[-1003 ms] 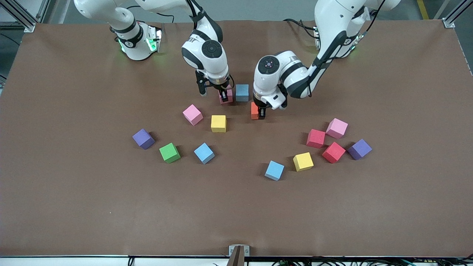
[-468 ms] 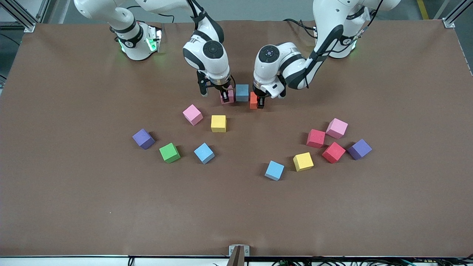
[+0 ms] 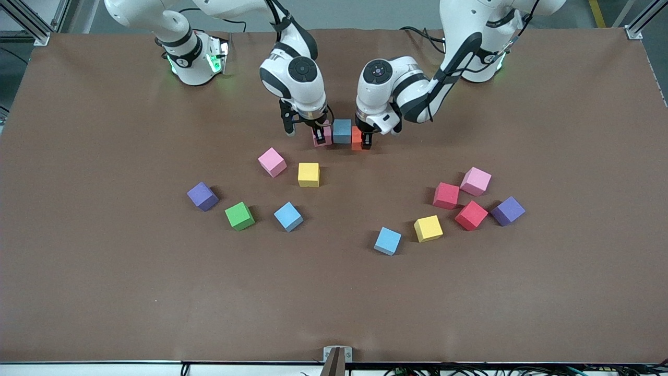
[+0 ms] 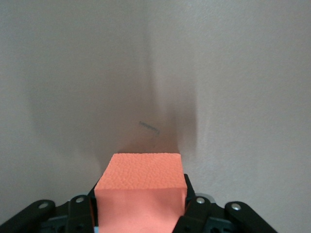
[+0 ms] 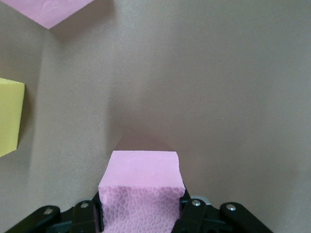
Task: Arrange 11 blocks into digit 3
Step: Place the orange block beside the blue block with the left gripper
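Observation:
A light blue cube (image 3: 342,130) sits on the table between both grippers. My left gripper (image 3: 364,141) is shut on the orange cube (image 3: 357,137), pressed against the blue cube's side toward the left arm's end; the orange cube shows at the bottom of the left wrist view (image 4: 141,187). My right gripper (image 3: 319,138) is shut on a pink cube (image 3: 323,133), touching the blue cube's side toward the right arm's end; it shows in the right wrist view (image 5: 143,187). Loose cubes lie nearer the camera: pink (image 3: 272,162), yellow (image 3: 308,174), green (image 3: 239,215), light blue (image 3: 288,216), light blue (image 3: 388,241), yellow (image 3: 428,228), red (image 3: 446,196), red (image 3: 470,215), pink (image 3: 475,181).
Two purple cubes lie among the loose ones, one (image 3: 202,196) toward the right arm's end and one (image 3: 508,211) toward the left arm's end. The brown table (image 3: 104,271) stretches wide nearer the camera. A pink cube (image 5: 48,9) and a yellow cube (image 5: 9,116) show in the right wrist view.
My left gripper carried the orange cube farther from the camera, up against the light blue cube. My right gripper stayed shut on the pink cube, shifting slightly.

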Robot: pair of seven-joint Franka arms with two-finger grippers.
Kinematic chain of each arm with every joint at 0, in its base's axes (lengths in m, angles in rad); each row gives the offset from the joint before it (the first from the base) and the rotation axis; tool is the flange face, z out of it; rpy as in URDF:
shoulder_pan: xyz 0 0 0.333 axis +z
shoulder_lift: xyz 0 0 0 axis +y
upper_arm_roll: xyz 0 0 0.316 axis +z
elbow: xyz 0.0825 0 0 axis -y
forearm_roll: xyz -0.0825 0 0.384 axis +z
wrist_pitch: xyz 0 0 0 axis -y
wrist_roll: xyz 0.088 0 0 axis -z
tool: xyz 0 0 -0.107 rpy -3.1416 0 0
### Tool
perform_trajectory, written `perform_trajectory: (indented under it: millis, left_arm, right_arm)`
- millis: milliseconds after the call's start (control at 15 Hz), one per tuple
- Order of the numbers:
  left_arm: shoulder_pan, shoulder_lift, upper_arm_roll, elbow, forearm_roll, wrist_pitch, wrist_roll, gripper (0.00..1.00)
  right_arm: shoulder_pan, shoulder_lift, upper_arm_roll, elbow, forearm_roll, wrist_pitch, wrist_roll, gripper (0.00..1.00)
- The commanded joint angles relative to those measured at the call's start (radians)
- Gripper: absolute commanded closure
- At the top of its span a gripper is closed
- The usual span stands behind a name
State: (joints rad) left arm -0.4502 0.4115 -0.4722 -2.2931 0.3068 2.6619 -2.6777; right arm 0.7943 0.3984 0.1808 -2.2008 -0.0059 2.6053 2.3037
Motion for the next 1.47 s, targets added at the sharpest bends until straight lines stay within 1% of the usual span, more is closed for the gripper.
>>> perform_trajectory:
  millis: [0, 134, 401, 468, 535, 735, 802, 869, 936, 1003, 1203, 1404]
  left_arm:
    - [-0.015, -0.026, -0.006, -0.045, -0.005, 0.016, -0.024, 0.66]
    - [-0.013, -0.028, -0.02, -0.052, -0.005, 0.016, -0.024, 0.66]
    - [-0.013, -0.037, -0.02, -0.06, -0.005, 0.016, -0.024, 0.65]
    - [-0.013, -0.039, -0.02, -0.06, -0.003, 0.016, -0.019, 0.39]
    - [-0.013, -0.039, -0.02, -0.059, 0.005, 0.013, -0.011, 0.0]
    - [-0.01, -0.065, -0.02, -0.057, 0.02, 0.003, -0.01, 0.0]
    - [-0.008, -0.077, -0.022, -0.055, 0.02, -0.006, -0.01, 0.0]
    - [-0.002, -0.097, -0.026, -0.052, 0.02, -0.031, -0.01, 0.0]
    - [-0.002, -0.118, -0.028, -0.049, 0.021, -0.049, -0.008, 0.0]
    - [-0.001, -0.14, -0.029, -0.045, 0.02, -0.069, -0.007, 0.0]
    - [0.01, -0.169, -0.032, -0.008, 0.02, -0.157, 0.004, 0.0]
    - [0.039, -0.165, -0.032, 0.07, 0.012, -0.238, 0.109, 0.0]
  right_arm:
    - [0.013, 0.023, 0.0, 0.013, -0.009, 0.009, 0.028, 0.98]
    - [0.014, 0.023, 0.0, 0.016, -0.009, 0.009, 0.028, 0.98]
    - [0.013, 0.033, 0.0, 0.023, -0.009, 0.009, 0.028, 0.98]
    - [0.014, 0.036, 0.0, 0.027, -0.009, 0.009, 0.028, 0.98]
    - [0.013, 0.037, 0.0, 0.027, -0.009, 0.009, 0.029, 0.98]
    - [0.014, 0.037, 0.0, 0.029, -0.011, 0.007, 0.034, 0.98]
    - [0.013, 0.037, 0.0, 0.029, -0.011, 0.007, 0.034, 0.94]
    - [0.013, 0.037, -0.001, 0.029, -0.011, 0.004, 0.034, 0.79]
    - [0.011, 0.037, 0.0, 0.029, -0.012, 0.002, 0.034, 0.43]
    - [0.013, 0.039, 0.0, 0.03, -0.019, 0.001, 0.034, 0.0]
    - [0.013, 0.039, -0.001, 0.032, -0.023, -0.004, 0.031, 0.0]
    - [0.011, 0.037, -0.001, 0.033, -0.023, -0.007, 0.028, 0.0]
